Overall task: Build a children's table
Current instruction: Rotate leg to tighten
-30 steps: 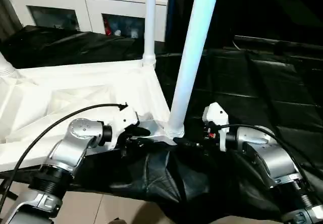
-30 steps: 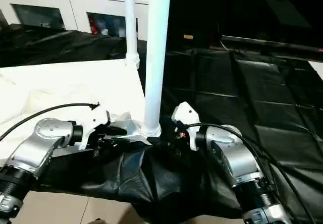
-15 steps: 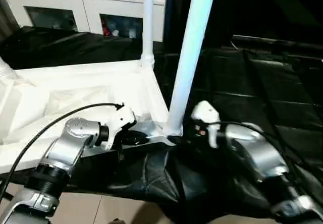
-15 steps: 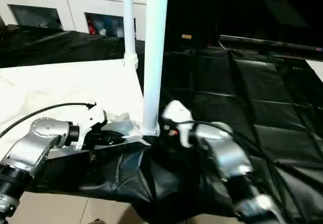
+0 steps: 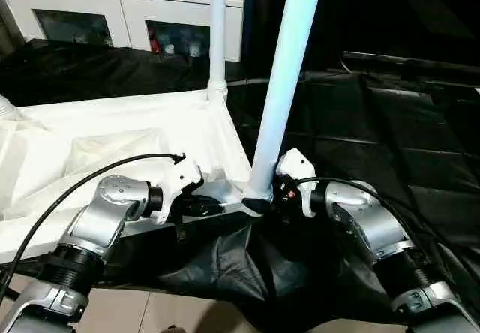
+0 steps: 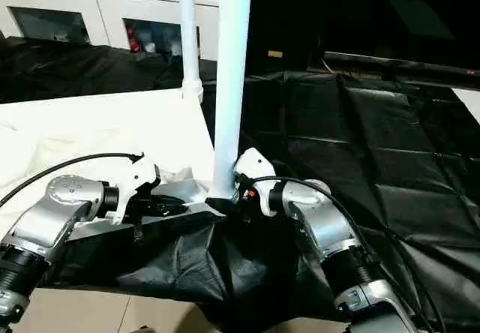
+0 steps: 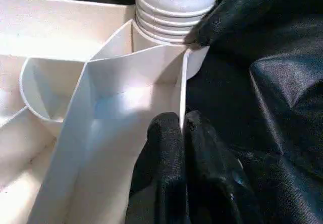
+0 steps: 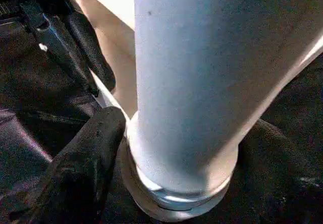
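Observation:
The children's table top point(image 5: 112, 134) lies upside down, white, ribbed side up. A long white leg point(image 5: 289, 70) stands in the near corner socket, and a second leg point(image 5: 217, 33) stands at the far corner. My left gripper point(image 7: 181, 120) is shut on the thin rim wall of the top, just beside the near socket point(image 7: 176, 12). My right gripper point(image 8: 186, 173) has come in from the right and is closing on the near leg's ringed base point(image 8: 176, 188), one black finger point(image 8: 86, 168) on each side of the collar.
Black sheeting point(image 5: 375, 123) covers the surface under and to the right of the top and hangs over the front edge. A white cabinet point(image 5: 97, 10) with glass doors stands at the back. A black cable point(image 5: 90, 175) loops over my left forearm.
My left gripper has closed on the rim wall. My right gripper has moved left up to the near leg's base and is drawing its fingers in around it.

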You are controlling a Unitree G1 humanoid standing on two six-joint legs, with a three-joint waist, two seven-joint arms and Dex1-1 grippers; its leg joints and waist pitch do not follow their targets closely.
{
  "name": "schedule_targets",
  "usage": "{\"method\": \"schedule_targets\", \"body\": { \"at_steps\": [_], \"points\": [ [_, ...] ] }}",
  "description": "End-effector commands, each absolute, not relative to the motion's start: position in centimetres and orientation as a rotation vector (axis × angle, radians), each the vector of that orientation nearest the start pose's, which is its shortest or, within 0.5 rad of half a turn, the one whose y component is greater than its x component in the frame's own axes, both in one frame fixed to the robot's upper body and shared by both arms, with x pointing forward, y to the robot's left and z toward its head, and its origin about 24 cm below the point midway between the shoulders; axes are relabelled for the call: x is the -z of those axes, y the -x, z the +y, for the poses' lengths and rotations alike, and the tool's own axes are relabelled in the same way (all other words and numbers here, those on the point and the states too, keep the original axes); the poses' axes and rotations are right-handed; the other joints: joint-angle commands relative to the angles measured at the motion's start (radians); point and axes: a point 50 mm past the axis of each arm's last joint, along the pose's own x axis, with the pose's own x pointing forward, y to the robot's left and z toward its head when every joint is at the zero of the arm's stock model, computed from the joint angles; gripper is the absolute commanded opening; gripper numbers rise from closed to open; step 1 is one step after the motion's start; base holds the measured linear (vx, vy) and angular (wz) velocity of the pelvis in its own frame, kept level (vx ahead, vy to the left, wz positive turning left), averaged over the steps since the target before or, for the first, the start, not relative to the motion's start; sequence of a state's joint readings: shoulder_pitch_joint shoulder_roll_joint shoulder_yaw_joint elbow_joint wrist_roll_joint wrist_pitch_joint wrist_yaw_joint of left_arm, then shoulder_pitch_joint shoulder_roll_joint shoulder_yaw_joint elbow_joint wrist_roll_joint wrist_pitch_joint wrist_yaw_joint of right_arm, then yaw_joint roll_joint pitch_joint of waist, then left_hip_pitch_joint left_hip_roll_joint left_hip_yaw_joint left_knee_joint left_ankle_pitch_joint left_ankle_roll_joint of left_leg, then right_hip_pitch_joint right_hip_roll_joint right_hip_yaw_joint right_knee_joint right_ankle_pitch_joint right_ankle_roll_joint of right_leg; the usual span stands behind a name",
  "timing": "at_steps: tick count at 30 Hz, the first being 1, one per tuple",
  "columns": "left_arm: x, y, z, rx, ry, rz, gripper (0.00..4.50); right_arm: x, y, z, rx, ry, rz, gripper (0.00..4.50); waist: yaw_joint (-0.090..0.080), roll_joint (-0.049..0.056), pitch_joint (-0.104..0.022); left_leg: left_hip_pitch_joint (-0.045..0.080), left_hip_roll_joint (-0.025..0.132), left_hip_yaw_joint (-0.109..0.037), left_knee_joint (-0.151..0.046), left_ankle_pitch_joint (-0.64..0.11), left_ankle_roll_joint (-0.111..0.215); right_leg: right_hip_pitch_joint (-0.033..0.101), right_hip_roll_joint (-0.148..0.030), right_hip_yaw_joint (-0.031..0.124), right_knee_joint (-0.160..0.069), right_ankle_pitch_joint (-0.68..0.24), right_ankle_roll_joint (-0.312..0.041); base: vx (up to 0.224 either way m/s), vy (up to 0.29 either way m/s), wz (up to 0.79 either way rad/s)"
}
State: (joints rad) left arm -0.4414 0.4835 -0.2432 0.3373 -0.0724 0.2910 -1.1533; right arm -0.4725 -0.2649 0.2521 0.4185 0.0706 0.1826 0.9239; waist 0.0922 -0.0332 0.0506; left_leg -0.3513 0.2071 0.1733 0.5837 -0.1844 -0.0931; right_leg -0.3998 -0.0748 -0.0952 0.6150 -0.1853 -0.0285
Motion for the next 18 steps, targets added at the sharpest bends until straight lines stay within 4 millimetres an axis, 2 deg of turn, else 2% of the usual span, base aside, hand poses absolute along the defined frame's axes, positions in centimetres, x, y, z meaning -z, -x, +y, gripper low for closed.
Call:
{"method": "schedule_targets", "body": {
  "at_steps": [1,3,4,8,15,18],
  "points": [
    [-5.1,-29.2,16.0,1.227,-0.300,0.515,0.00,-5.2,-31.1,-10.3,-1.133,0.236,0.287,3.23,0.004,0.006,-0.064,0.002,0.027,-0.006,-0.065,-0.157,0.028,0.060,-0.073,0.061,-0.063,-0.142,-0.196,0.000,0.000,0.00],
    [-5.1,-29.2,16.1,1.224,-0.300,0.515,0.00,-5.1,-31.2,-10.1,-1.137,0.237,0.292,3.11,0.002,0.007,-0.064,0.002,0.027,-0.006,-0.066,-0.163,0.026,0.058,-0.073,0.060,-0.064,-0.154,-0.199,0.000,0.000,0.00],
    [-5.1,-29.2,16.1,1.222,-0.301,0.515,0.00,-5.1,-31.2,-10.1,-1.139,0.237,0.294,2.89,0.003,0.008,-0.065,0.003,0.028,-0.006,-0.065,-0.160,0.025,0.059,-0.073,0.061,-0.063,-0.150,-0.198,0.000,0.000,0.00],
    [-5.1,-29.2,16.3,1.212,-0.303,0.511,0.00,-4.9,-31.3,-9.9,-1.133,0.232,0.296,2.72,0.002,0.007,-0.064,0.002,0.027,-0.006,-0.066,-0.159,0.027,0.059,-0.073,0.061,-0.063,-0.149,-0.198,0.000,0.000,0.00],
    [-5.1,-29.8,16.4,1.131,-0.314,0.495,0.00,-4.1,-31.4,-9.0,-1.086,0.210,0.312,2.69,-0.001,0.006,-0.063,0.003,0.028,-0.007,-0.067,-0.177,0.015,0.057,-0.074,0.061,-0.067,-0.194,-0.185,0.000,0.000,0.00],
    [-5.1,-30.5,16.2,1.053,-0.321,0.485,0.00,-3.5,-31.8,-8.6,-0.984,0.181,0.324,2.68,-0.004,0.005,-0.059,0.005,0.026,-0.005,-0.068,-0.187,0.008,0.052,-0.073,0.062,-0.071,-0.221,-0.180,0.000,0.000,0.00]
  ]
}}
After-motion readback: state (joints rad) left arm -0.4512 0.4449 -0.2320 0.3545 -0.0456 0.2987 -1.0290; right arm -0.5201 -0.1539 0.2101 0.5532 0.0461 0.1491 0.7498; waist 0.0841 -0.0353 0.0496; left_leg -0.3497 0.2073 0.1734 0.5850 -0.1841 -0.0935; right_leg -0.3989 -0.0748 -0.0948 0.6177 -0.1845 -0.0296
